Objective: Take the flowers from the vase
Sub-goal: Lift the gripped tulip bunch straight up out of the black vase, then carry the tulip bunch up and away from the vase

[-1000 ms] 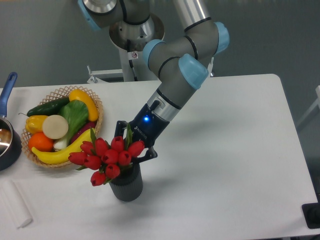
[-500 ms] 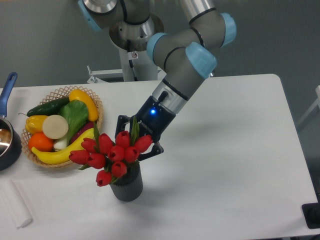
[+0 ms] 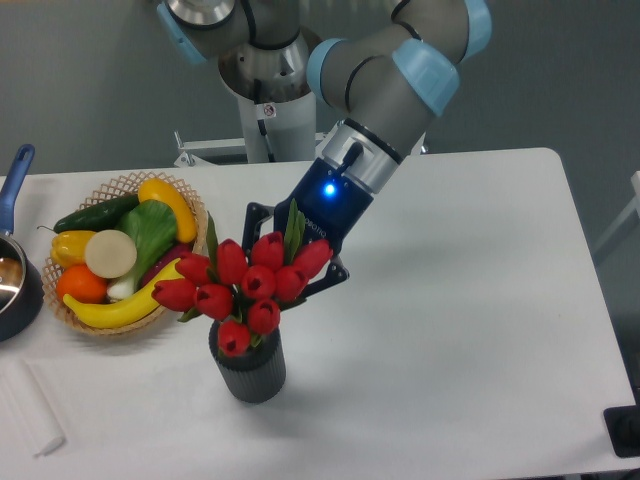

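The flowers (image 3: 250, 285), a bunch of red tulip buds with green leaves, stand raised above the vase (image 3: 250, 370), a small dark grey ribbed cylinder near the table's front. Their lowest buds still overlap the vase's mouth, and the stems are hidden behind the buds. My gripper (image 3: 292, 255) reaches down from the upper right and sits right behind the bunch, shut on the flowers. One dark finger (image 3: 335, 280) shows at the right of the buds, the other at the upper left.
A wicker basket (image 3: 190, 205) with banana, cucumber, peppers and other produce sits left of the vase. A dark pot with a blue handle (image 3: 15, 170) is at the far left edge. A white block (image 3: 30, 410) lies at the front left. The arm's base stands behind the table.
The gripper has risen and shifted right with the flowers held in it. The bunch has come up higher above the vase, which has stayed in place.
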Action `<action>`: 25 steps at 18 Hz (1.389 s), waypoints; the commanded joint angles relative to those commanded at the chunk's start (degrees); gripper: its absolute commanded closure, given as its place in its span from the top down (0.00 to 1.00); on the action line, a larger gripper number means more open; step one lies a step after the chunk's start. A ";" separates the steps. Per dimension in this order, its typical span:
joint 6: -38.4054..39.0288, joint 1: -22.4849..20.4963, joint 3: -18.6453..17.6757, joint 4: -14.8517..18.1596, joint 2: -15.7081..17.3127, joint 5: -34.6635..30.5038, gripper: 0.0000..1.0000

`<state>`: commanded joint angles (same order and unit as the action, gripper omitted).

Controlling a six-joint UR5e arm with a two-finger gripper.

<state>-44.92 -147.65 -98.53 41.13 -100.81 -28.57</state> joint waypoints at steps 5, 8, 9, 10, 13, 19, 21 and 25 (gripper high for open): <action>3.26 -0.35 0.53 0.00 0.80 2.46 0.32; 3.87 -1.23 1.41 0.00 0.80 4.57 0.32; 4.05 -1.58 1.67 0.00 0.80 4.75 0.32; 4.23 -1.67 2.19 0.00 0.71 4.75 0.32; 4.40 -2.99 4.04 0.00 0.71 4.75 0.32; 4.49 -5.09 6.59 0.00 0.62 4.75 0.32; 4.23 -5.71 7.29 0.00 0.45 4.67 0.32; 3.09 -9.05 8.26 0.00 -0.26 4.40 0.32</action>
<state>-41.83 -156.70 -90.27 41.13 -101.07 -24.17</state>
